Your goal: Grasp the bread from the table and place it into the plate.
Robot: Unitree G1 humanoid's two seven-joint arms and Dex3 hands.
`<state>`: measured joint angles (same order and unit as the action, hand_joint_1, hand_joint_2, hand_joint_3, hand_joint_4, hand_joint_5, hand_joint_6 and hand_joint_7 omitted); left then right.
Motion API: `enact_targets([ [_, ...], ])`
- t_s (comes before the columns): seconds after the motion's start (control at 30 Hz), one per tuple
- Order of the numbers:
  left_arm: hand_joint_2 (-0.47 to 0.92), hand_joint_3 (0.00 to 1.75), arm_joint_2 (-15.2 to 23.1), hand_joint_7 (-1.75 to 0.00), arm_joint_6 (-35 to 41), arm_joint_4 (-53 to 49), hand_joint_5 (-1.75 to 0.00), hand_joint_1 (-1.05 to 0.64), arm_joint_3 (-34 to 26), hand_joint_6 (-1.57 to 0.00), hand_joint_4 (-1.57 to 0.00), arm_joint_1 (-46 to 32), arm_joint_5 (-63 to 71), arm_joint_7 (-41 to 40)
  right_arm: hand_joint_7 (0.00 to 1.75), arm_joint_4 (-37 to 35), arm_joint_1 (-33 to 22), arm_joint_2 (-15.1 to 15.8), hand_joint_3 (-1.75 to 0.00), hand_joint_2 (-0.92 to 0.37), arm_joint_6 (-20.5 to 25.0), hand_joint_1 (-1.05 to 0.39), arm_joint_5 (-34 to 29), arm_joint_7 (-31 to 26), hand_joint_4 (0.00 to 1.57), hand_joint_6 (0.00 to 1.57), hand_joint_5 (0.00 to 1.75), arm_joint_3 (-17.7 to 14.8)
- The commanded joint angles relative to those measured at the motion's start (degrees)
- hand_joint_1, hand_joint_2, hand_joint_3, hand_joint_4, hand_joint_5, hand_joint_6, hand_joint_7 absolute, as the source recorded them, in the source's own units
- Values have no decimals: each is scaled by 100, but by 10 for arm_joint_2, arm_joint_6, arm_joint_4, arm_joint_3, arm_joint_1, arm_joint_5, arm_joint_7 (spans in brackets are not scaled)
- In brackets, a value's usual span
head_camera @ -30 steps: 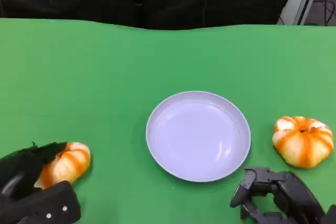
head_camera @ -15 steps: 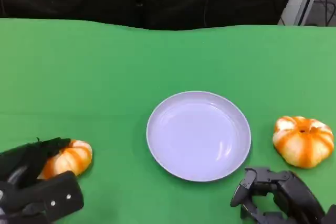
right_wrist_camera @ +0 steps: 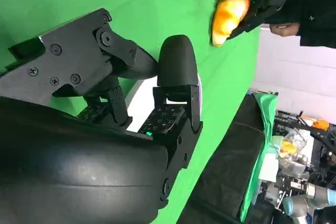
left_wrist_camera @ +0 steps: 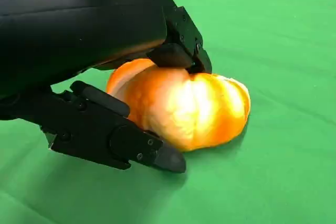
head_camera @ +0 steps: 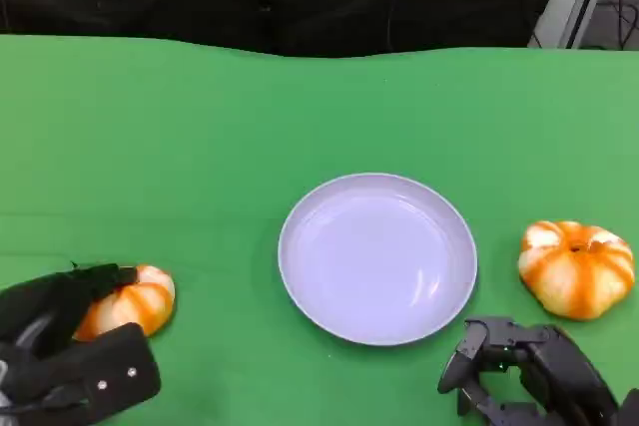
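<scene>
Judging by the empty plate (head_camera: 377, 257), nothing's been delivered yet: one bread (head_camera: 128, 302) sits between the left hand's closing fingers on the table (head_camera: 200, 147), right hand (head_camera: 524, 371) curled idle.

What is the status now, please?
Left hand closing around left bread, on table. Right hand idle, holds nothing. Plate bare. Path clear.

My left hand (head_camera: 70, 346) is matte black, with a rounded shell and blocky finger links fastened by small silver screws. My right hand (head_camera: 519, 371) is likewise black, jointed plastic studded with screw heads.
</scene>
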<state>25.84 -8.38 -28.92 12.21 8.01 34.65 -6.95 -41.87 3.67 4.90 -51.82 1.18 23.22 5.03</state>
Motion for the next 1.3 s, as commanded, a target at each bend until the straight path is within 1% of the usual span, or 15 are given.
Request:
enact_targets([
  [0.03,82,1,-6,-8,21,1,-15,-9,4,-92,-91,-10,15,-41,118,0,1,7,-95,-62,-2,-11,4,-4,82,85,148,-6],
  [0.07,82,3,-9,-52,17,0,-82,-9,1,-84,-77,-10,10,-51,118,1,1,7,-95,-62,-1,-12,4,-4,82,85,147,-6],
  [0.1,83,3,-14,-107,10,-2,-137,-8,-3,-66,-61,-11,2,-62,118,0,1,6,-95,-62,0,-12,5,-3,82,85,147,-6],
  [0.13,84,2,-18,-137,2,-5,-155,-8,-7,-57,-60,-12,-6,-71,118,0,1,6,-95,-62,-1,-12,6,-3,82,85,147,-6],
  [0.17,85,2,-20,-159,-3,-6,-167,-8,-9,-51,-59,-13,-10,-77,118,0,1,6,-95,-62,-2,-12,6,-3,82,85,147,-6],
  [0.2,86,2,-21,-167,-7,-8,-171,-8,-9,-49,-59,-13,-13,-80,118,-1,1,6,-95,-62,-2,-12,6,-3,82,85,147,-6],
  [0.3,86,1,-28,-174,-18,-7,-174,-8,-15,-49,-62,-16,-30,-85,118,-1,1,5,-96,-62,-3,-12,4,-5,82,86,147,-5],
  [0.57,86,0,-28,-175,-65,15,-175,-11,-21,-52,-67,-31,-34,-119,118,2,-1,5,-96,-62,-2,-12,0,-9,82,85,148,-4],
  [0.67,85,0,-28,-175,-80,57,-175,-11,-24,-52,-69,-46,-28,-131,119,-3,2,4,-95,-62,-1,-11,4,-5,82,85,148,-3],
  [0.93,82,0,-34,-174,-61,183,-175,-12,-27,-49,-67,-83,-13,-113,118,-8,5,3,-96,-62,-2,-12,1,-8,82,85,147,-4],
  [1.03,81,0,-40,-172,-56,226,-175,-8,-23,-49,-66,-89,-6,-105,118,-8,5,4,-95,-62,-1,-12,2,-7,82,85,147,-3],
  [1.3,82,0,-54,-171,-55,279,-175,-6,-13,-48,-61,-82,10,-86,118,-5,4,2,-96,-61,1,-12,-2,-11,82,85,148,-1],
])
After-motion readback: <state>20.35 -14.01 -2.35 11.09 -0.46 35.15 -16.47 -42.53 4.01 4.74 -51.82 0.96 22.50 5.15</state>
